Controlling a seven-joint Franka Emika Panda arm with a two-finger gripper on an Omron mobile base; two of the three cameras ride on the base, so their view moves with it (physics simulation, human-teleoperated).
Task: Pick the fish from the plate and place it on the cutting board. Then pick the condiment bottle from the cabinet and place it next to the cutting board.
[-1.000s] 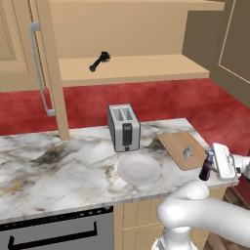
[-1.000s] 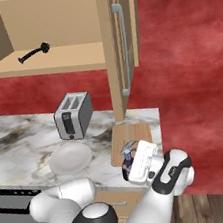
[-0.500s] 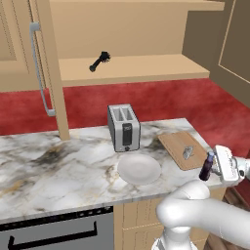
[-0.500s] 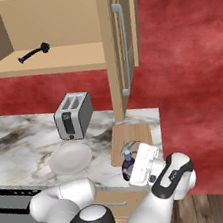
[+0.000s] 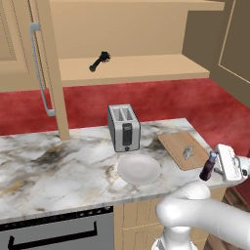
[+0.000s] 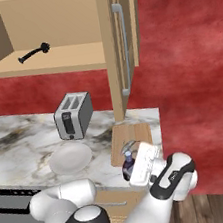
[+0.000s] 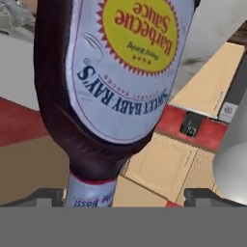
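Note:
The condiment bottle (image 5: 208, 167), dark with a blue cap, stands nearly upright at the counter's front right corner, just in front of the cutting board (image 5: 175, 144). My gripper (image 5: 215, 169) is level with the bottle, open, its fingers spread to either side. In the hand view the yellow-and-white label of the bottle (image 7: 120, 67) is close up, with gaps between the bottle and both fingertips (image 7: 48, 195). The silvery fish (image 5: 187, 152) lies on the board. The white plate (image 5: 139, 168) is bare. The cabinet (image 5: 136, 68) shelf is above. From the right I see the bottle (image 6: 127, 164), gripper (image 6: 135, 167) and board (image 6: 132, 133).
A silver toaster (image 5: 123, 128) stands behind the plate. A small black brush-like tool (image 5: 99, 61) lies on the cabinet shelf. A cabinet door with a long grey bar handle (image 5: 40, 68) hangs open at left. An oven front sits below the counter's left part.
The fingers have spread a little wider off the bottle. The bottle and the arm have hardly moved.

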